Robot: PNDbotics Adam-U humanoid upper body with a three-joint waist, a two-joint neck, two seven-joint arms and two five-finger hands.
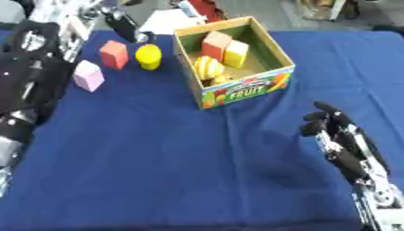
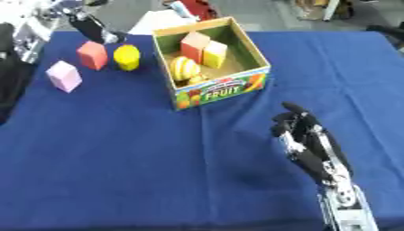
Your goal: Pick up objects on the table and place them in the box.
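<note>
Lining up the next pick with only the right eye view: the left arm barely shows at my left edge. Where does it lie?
Observer: In the left eye view the black left arm runs along the left side of the table, close beside the pink block.
Operator: Touching the block?
Observer: I cannot tell; they look very close. Nearer the robot, the arm's silver joint sits over the cloth's left edge, which your view cuts off.
</note>
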